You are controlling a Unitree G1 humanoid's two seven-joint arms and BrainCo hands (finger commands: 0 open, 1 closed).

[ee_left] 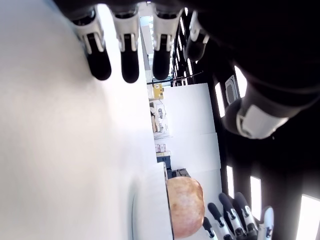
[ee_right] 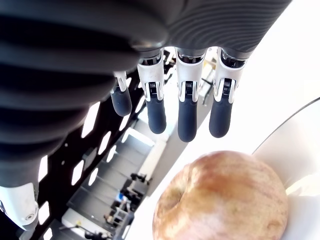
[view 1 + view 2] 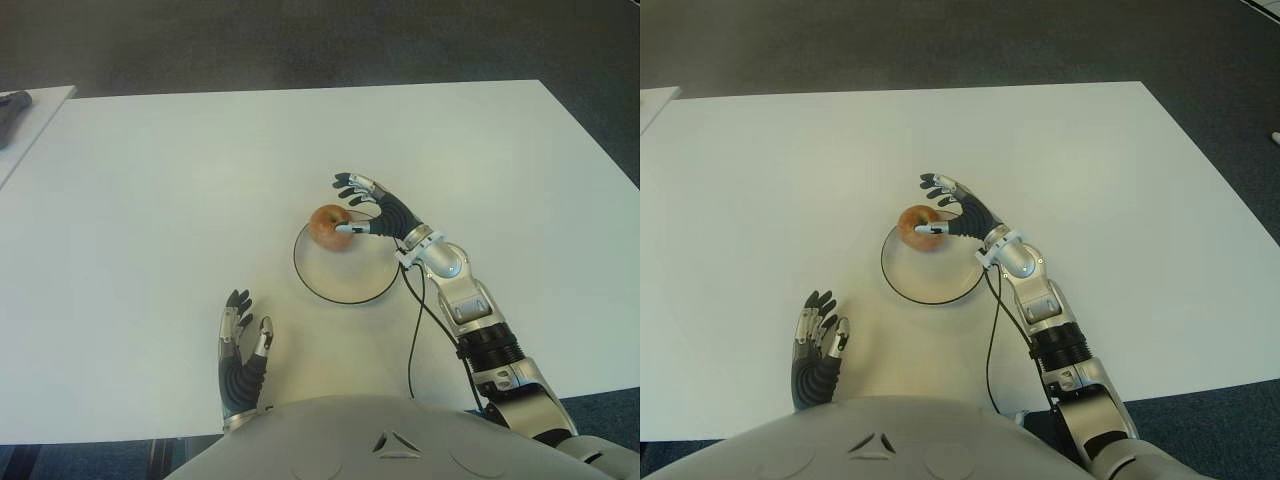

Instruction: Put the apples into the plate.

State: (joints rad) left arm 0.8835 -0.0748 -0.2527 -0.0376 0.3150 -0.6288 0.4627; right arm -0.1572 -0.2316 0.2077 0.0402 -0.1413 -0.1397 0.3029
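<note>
I'm hovering my right hand [image 3: 365,205], fingers spread and gripping nothing, just beside the apple [image 3: 330,226] sitting inside the plate [image 3: 345,290] rim. I'm judging it delivered. My left hand [image 3: 240,350] is idling open nearer me.

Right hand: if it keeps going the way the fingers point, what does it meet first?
Probably the apple, sitting at the plate's far rim. The right hand is open around it, thumb at its near side; actual contact is unclear.

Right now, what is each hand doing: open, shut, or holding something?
Left hand: open, holding nothing, near the table's front edge.
Right hand: open, fingers spread around the apple at the plate's far rim, not clamped on it.
</note>
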